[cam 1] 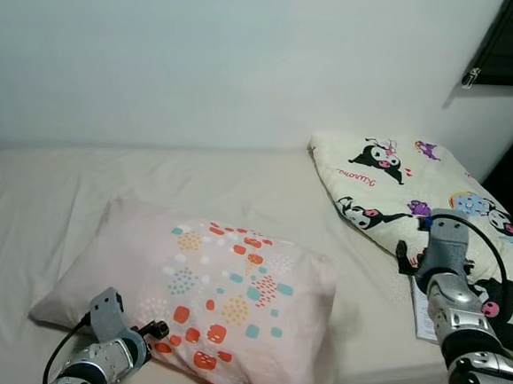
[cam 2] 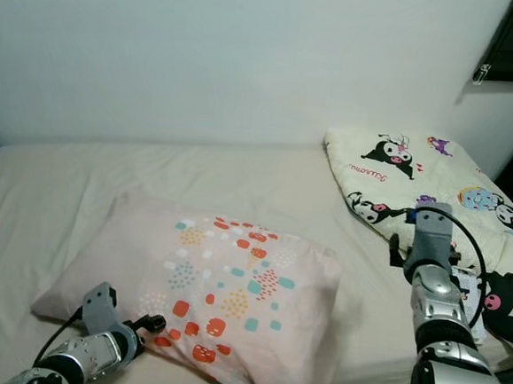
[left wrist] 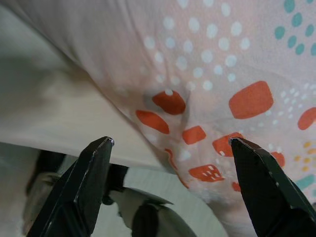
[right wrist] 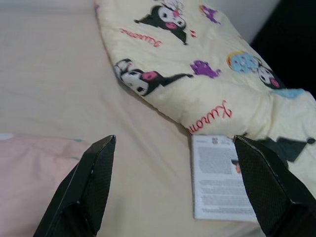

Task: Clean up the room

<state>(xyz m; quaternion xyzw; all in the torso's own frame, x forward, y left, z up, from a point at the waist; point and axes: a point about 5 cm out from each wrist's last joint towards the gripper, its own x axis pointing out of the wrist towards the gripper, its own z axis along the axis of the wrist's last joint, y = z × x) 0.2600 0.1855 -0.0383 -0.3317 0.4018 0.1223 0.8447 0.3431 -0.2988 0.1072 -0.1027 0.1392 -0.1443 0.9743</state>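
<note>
Pillow (cam 1: 221, 300), pale pink with orange and teal spots, lies on the cream bed (cam 1: 52, 194). Left hand (left wrist: 170, 143) sits at the pillow's near edge, fingers spread wide, gripping nothing. Right hand (right wrist: 173, 143) hovers over the bed beside a folded cartoon-print blanket (cam 1: 408, 191), fingers likewise spread apart. A printed leaflet (right wrist: 217, 177) lies just against the blanket.

My left gripper (cam 2: 150, 322) touches the pillow's (cam 2: 222, 287) near edge, and my right arm (cam 2: 431, 286) hangs beside the blanket (cam 2: 417, 182).
</note>
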